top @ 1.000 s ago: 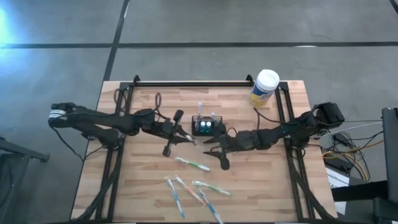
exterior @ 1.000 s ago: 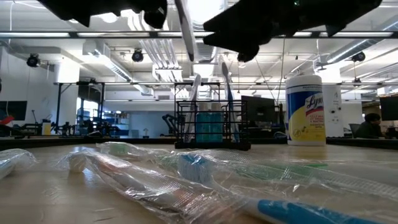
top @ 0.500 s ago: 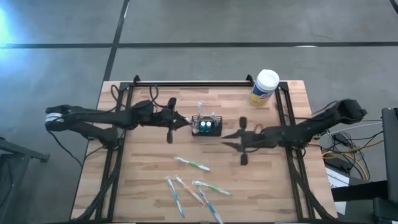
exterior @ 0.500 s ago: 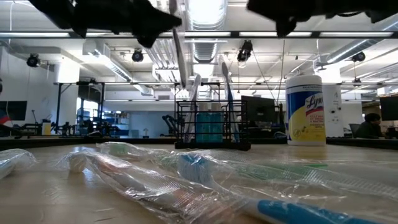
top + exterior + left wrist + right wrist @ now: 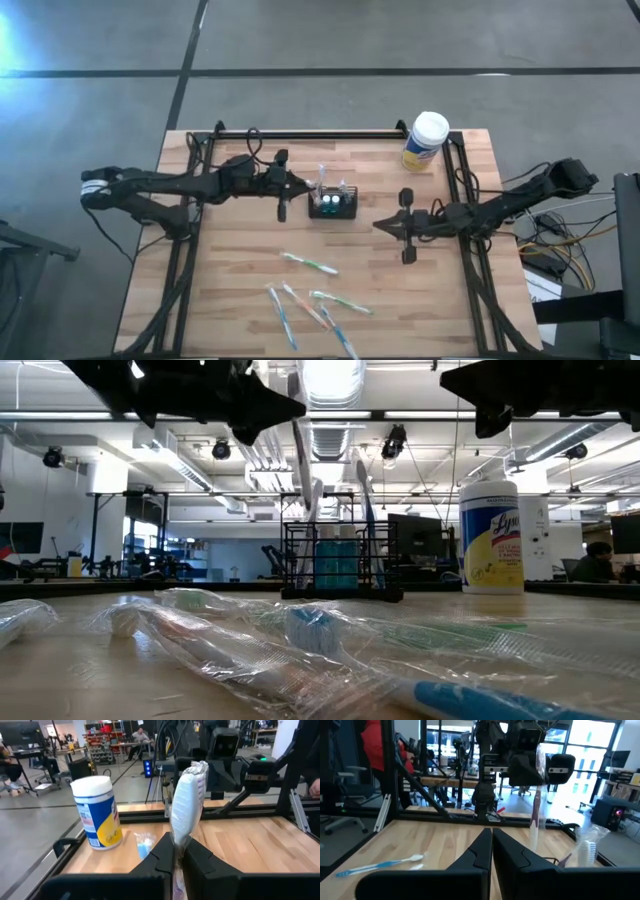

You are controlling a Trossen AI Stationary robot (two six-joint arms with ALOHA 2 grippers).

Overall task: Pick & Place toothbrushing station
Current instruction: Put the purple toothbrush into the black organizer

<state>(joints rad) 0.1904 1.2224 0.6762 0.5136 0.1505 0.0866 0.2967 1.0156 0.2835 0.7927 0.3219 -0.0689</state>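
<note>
The toothbrushing station (image 5: 332, 204), a small black wire-mesh holder, stands on the table's middle with two wrapped toothbrushes (image 5: 322, 178) upright in it. It also shows in the low view (image 5: 340, 565). Just left of it, my left gripper (image 5: 300, 189) is shut on another plastic-wrapped toothbrush (image 5: 186, 800). My right gripper (image 5: 378, 225) is to the right of the station, shut and with nothing in it (image 5: 491, 837). My left gripper pinches the wrapped toothbrush's handle (image 5: 177, 845) between its two fingers. The fingers lie level, coming from the table's left, across the brush. The brush stands nearly upright, head (image 5: 192, 775) up, clear of the table, and its lower part (image 5: 303, 470) reaches down beside the station's top.
Several wrapped toothbrushes (image 5: 310, 264) lie loose on the near half of the table. A white-lidded canister with a yellow label (image 5: 427, 140) stands at the far right corner. Black frame rails (image 5: 310, 133) run along the table's far and side edges.
My right gripper has drawn back toward the table's right edge, away from the loose toothbrushes, and has shut on nothing. My left gripper has carried its toothbrush toward the far edge, up beside the station's left side, the brush staying upright.
</note>
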